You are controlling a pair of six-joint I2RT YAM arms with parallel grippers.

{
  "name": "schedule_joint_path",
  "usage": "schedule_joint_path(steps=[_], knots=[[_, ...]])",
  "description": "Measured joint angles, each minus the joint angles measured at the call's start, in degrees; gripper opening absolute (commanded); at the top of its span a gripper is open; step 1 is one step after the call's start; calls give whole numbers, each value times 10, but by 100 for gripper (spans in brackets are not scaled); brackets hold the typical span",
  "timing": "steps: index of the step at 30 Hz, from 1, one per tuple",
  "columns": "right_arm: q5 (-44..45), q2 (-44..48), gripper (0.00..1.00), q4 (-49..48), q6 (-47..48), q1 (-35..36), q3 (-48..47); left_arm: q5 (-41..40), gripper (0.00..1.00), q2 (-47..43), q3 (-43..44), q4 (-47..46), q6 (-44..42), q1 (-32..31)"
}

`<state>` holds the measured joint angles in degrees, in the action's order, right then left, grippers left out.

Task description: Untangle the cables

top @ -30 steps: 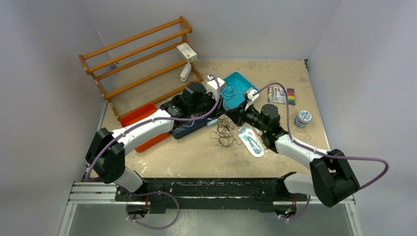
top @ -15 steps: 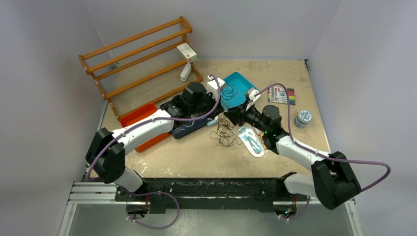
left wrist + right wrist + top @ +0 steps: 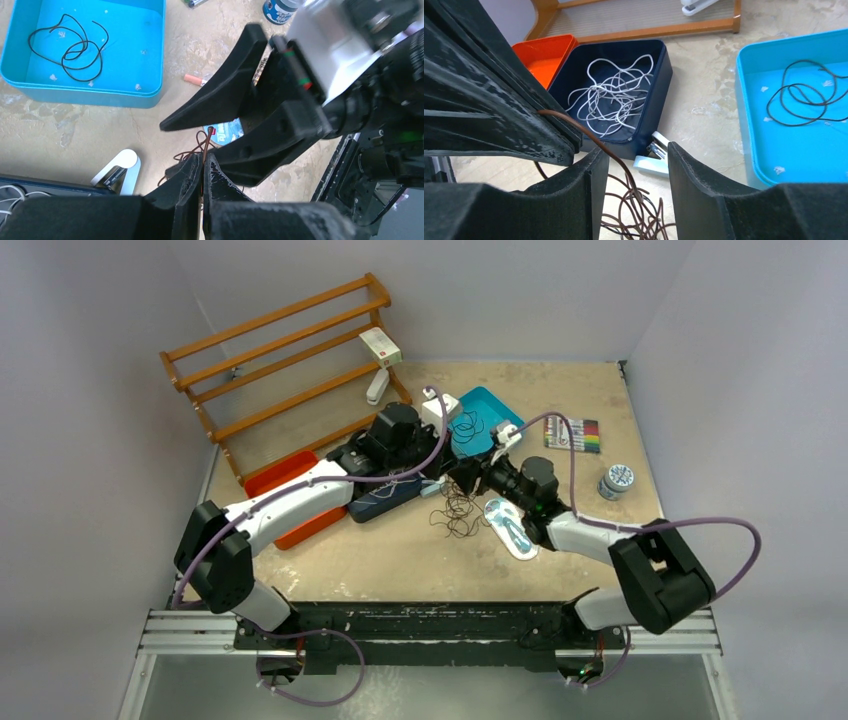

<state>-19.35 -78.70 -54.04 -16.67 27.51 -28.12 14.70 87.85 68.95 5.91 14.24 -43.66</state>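
Observation:
The dark brown cable [image 3: 455, 512] lies in a tangled pile on the table. One strand [image 3: 589, 137] rises from the pile to my left gripper [image 3: 203, 162], which is shut on it. My right gripper [image 3: 634, 185] is open, its fingers on either side of that strand just above the pile. The two grippers nearly touch in the top view, left gripper [image 3: 447, 468] and right gripper [image 3: 470, 478]. The black cable [image 3: 70, 47] lies coiled in the teal tray [image 3: 150, 65]. The white cable [image 3: 616, 97] lies in the navy box [image 3: 659, 75].
An orange tray [image 3: 290, 495] sits left of the navy box. A white stapler [image 3: 651, 157] lies beside the box. A blue packet [image 3: 510, 528], a small tin [image 3: 615, 480] and a marker set [image 3: 572, 433] lie to the right. A wooden rack [image 3: 290, 350] stands at the back left.
My right gripper has stayed beside the left gripper and over the brown pile. The left gripper has shut on the brown strand.

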Motion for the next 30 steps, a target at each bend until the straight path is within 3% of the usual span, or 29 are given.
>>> schedule_joint_path(steps=[14,21,30], knots=[[98,-22,49,-15,-39,47,13,7,0,-2,78,48,28,-17],[171,17,49,49,-69,47,50,9,0,-14,137,80,42,-18],[242,51,50,122,-118,47,78,-54,0,-45,229,127,39,-18]])
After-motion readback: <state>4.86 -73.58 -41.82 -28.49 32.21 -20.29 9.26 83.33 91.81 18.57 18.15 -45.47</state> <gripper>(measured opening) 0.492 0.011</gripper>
